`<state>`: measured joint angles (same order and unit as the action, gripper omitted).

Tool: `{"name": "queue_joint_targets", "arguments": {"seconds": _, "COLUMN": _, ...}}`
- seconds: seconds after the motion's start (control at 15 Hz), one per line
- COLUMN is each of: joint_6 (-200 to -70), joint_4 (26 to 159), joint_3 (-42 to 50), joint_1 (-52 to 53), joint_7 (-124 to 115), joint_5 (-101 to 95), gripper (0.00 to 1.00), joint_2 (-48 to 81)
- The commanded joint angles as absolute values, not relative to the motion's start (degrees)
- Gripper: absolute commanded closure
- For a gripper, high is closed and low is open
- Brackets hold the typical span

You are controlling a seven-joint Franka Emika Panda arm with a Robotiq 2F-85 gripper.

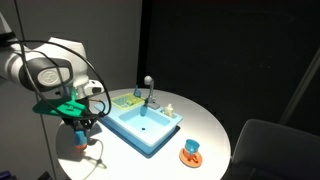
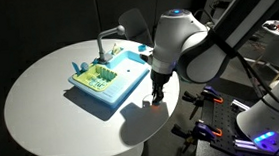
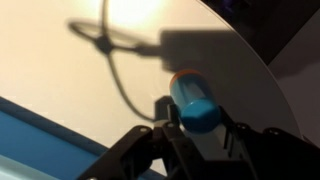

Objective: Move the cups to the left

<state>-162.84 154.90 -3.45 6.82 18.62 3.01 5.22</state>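
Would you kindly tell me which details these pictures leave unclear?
- The held cup: its lower end shows past the gripper's dark, blurred fingers in the wrist view, but whether it touches the tabletop is hard to tell.
- The items on the sink's counter: too small to name in both exterior views.
- The second cup, on the saucer: tiny in an exterior view, so its inside cannot be seen.

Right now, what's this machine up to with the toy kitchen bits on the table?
A robot arm is moving toy cups around. Its claw is shut on a small light-blue cup and holds it low over the round white table, next to the blue toy sink. Whether the cup touches the tabletop is hard to tell. A second cup sits on an orange saucer on the other side of the sink, not yet picked up.
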Motion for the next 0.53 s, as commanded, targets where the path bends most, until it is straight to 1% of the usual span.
{"name": "queue_joint_targets", "arguments": {"seconds": 0.0, "joint_6": -164.92, "joint_4": 154.05, "joint_3": -5.36, "joint_1": 4.95, "joint_7": 19.41, "joint_5": 2.91, "gripper": 0.86, "joint_2": 8.35}}
{"name": "queue_joint_targets", "arguments": {"seconds": 0.27, "joint_6": -165.95, "joint_4": 153.90, "joint_3": -5.74, "joint_1": 4.24, "joint_7": 18.24, "joint_5": 0.72, "gripper": 0.86, "joint_2": 10.17}}
{"name": "queue_joint_targets", "arguments": {"seconds": 0.33, "joint_6": -166.01, "joint_4": 153.86, "joint_3": -5.60, "joint_1": 4.27, "joint_7": 17.88, "joint_5": 0.06, "gripper": 0.84, "joint_2": 10.18}}
{"name": "queue_joint_targets", "arguments": {"seconds": 0.4, "joint_6": -165.89, "joint_4": 153.87, "joint_3": -5.40, "joint_1": 4.33, "joint_7": 17.55, "joint_5": -0.69, "gripper": 0.36, "joint_2": 10.07}}
{"name": "queue_joint_targets", "arguments": {"seconds": 0.47, "joint_6": -165.91, "joint_4": 153.89, "joint_3": -5.27, "joint_1": 4.35, "joint_7": 17.29, "joint_5": -1.32, "gripper": 0.36, "joint_2": 10.06}}
